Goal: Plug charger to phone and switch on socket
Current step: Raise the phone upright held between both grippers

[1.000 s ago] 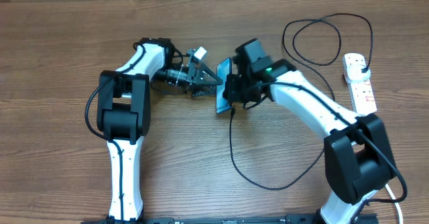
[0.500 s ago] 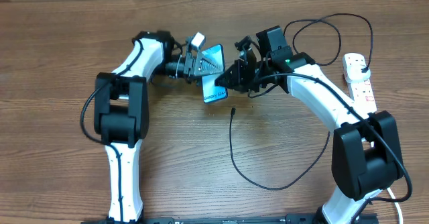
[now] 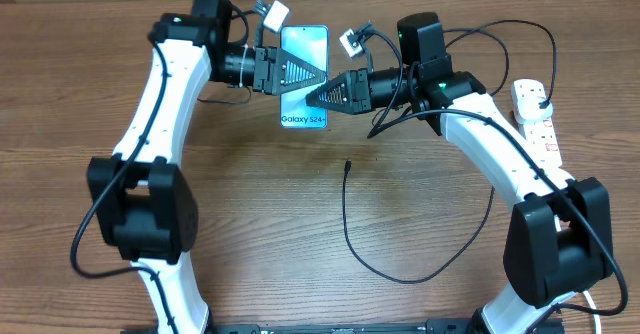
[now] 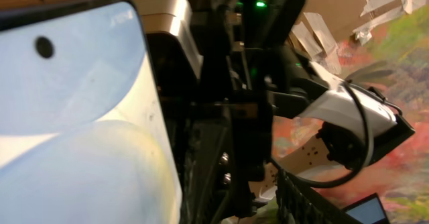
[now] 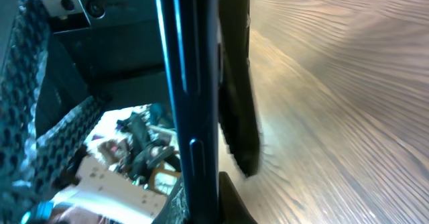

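a: where is the phone (image 3: 303, 42)?
b: off the table (image 3: 260, 234), held up near the far edge. its light blue screen faces the overhead camera, and the dark "galaxy s24+" text sits at the end nearer the robot.

a: who has it?
b: the left gripper (image 3: 315, 74) comes in from the left with its upper finger lying across the middle of the screen, jaws still open. the right gripper (image 3: 318, 95) comes in from the right. its tip is over the phone's right edge, just beside the left one's tip.

a: is the right one clamped?
b: yes. in the right wrist view the phone (image 5: 191, 83) stands edge-on down the middle, and one dark finger (image 5: 238, 96) lies against its right face. in the left wrist view the phone (image 4: 74, 117) fills the left side, very close, with the right arm (image 4: 348, 110) just beyond it.

a: and the charger (image 3: 400, 278)?
b: on the table, in neither gripper. its small connector tip (image 3: 347, 164) rests on the wood on the robot's side of the phone, apart from it. from there the thin black cable runs toward the robot, curves round, passes under the right arm and loops at the far right.

a: the other end?
b: its black plug (image 3: 541, 100) sits in the socket (image 3: 538, 139). that's the white strip lying along the table's right edge, well apart from the phone.
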Controlling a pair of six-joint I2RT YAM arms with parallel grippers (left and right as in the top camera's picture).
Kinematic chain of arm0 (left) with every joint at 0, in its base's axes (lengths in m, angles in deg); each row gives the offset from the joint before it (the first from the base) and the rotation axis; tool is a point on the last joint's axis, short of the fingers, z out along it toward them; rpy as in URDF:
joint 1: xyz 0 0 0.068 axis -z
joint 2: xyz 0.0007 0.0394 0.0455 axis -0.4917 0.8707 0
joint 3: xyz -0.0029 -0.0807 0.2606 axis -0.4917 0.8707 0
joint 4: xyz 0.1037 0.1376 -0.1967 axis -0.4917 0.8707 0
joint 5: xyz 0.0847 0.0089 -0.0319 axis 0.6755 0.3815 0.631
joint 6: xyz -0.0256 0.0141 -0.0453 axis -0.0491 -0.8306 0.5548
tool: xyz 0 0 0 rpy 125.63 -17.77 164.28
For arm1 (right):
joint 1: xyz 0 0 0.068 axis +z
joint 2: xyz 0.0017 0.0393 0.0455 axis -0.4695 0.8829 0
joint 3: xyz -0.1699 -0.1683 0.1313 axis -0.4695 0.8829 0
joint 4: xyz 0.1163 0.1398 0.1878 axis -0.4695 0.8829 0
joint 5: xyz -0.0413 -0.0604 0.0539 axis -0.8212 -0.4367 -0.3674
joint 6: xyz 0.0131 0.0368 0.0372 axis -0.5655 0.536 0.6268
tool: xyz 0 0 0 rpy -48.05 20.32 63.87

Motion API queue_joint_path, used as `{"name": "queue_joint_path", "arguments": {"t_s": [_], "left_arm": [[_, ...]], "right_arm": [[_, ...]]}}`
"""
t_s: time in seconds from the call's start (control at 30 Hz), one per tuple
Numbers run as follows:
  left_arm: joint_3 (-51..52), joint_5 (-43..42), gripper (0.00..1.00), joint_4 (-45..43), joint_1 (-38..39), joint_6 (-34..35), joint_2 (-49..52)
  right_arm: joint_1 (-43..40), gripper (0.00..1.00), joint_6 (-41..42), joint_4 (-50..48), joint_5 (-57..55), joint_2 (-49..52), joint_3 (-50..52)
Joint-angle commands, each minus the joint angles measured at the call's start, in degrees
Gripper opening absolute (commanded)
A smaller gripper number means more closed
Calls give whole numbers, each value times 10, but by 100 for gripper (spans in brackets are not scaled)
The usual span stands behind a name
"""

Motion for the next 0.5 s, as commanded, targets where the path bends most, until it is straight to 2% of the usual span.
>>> {"name": "queue_joint_path", "arguments": {"t_s": [0.0,0.17,0.47], "left_arm": [[-25,-52,63,-1,-4,-7,-52],[-25,-52,61,2,-14,-3,-53],[-25,-52,59,-31,-17,10,-53]], "right_arm": [[-22,4,39,8,6,15,3],[-42,4,40,-10,43,15,3],[-43,4,41,-32,45,15,3]]}}
